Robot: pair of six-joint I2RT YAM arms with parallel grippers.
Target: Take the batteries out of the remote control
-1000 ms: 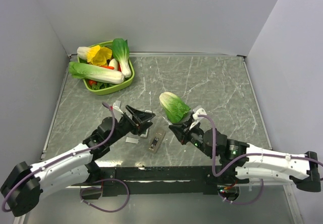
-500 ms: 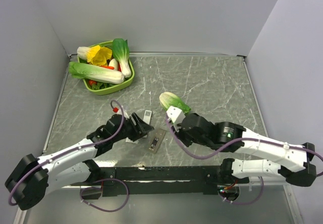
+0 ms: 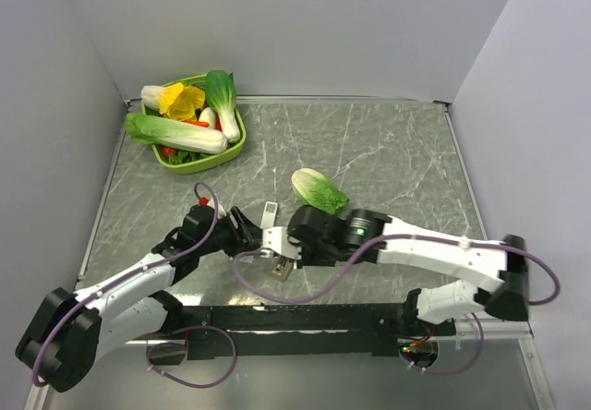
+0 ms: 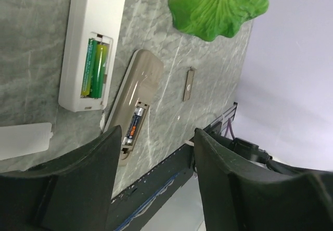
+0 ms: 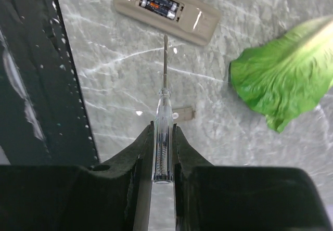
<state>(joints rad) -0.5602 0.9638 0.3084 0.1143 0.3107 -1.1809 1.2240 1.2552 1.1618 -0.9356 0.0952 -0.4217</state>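
Note:
The white remote control (image 4: 96,33) lies back up with its compartment uncovered, and green batteries (image 4: 93,67) sit inside it. It also shows in the top view (image 3: 268,212). Beside it a beige remote (image 4: 136,93) lies open with two dark, orange-marked batteries (image 4: 132,127) in it. My left gripper (image 4: 157,153) is open and empty, just left of both remotes (image 3: 247,235). My right gripper (image 5: 164,129) is shut on a clear-handled screwdriver (image 5: 163,111). Its tip points at the beige remote (image 5: 197,22) and its batteries (image 5: 158,4), a short way off.
A cabbage (image 3: 319,193) lies right of the remotes. A plain white panel (image 4: 23,140) and a small beige strip (image 5: 183,114) lie loose on the marble. A green basket (image 3: 231,156) of vegetables stands at the back left. The black base rail (image 5: 31,85) runs along the near edge.
My right arm came a little nearer from beside the cabbage to above the beige remote, carrying the screwdriver. The left gripper drew back a little and its jaws narrowed somewhat.

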